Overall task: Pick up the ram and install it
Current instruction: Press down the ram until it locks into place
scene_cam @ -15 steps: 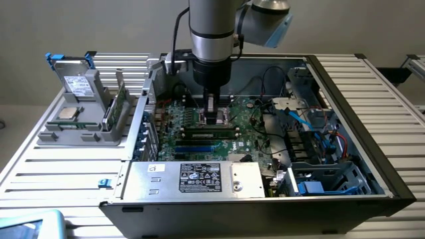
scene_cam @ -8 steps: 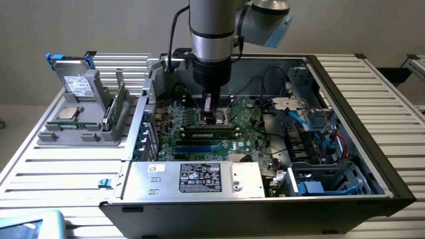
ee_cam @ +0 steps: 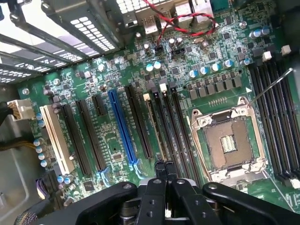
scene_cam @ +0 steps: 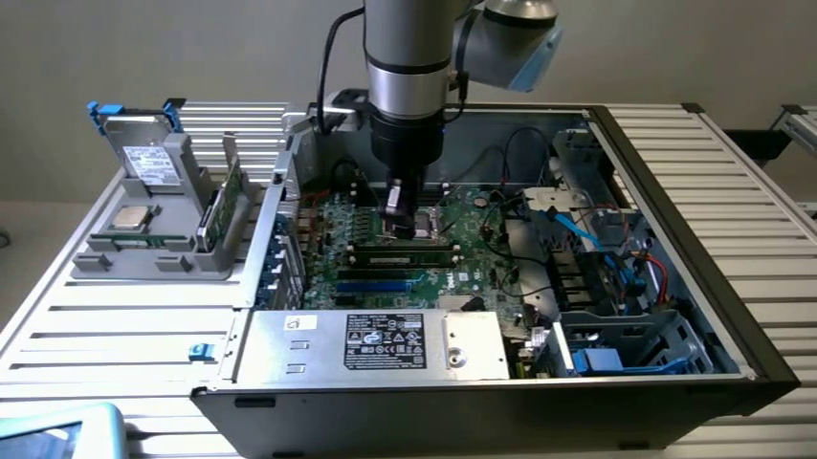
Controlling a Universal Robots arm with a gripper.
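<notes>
A long green ram stick (scene_cam: 226, 206) stands on edge in the grey holder (scene_cam: 153, 258) at the exterior view's left, outside the case. My gripper (scene_cam: 396, 212) hangs inside the open computer case, low over the green motherboard (scene_cam: 479, 215), well away from that stick. In the wrist view its black fingers (ee_cam: 158, 171) are pressed together with nothing between them, above the end of the long black memory slots (ee_cam: 176, 126) beside the empty processor socket (ee_cam: 228, 140). Another green stick with black chips (scene_cam: 406, 254) sits along the slots just in front of the gripper.
The holder also carries a square silver processor (scene_cam: 132, 216) and a drive in a blue-tabbed bracket (scene_cam: 147, 158). Inside the case are a power supply (scene_cam: 370, 342) at the front, cables and a drive cage (scene_cam: 613, 277) at the exterior view's right, and red-black wires (ee_cam: 187, 21).
</notes>
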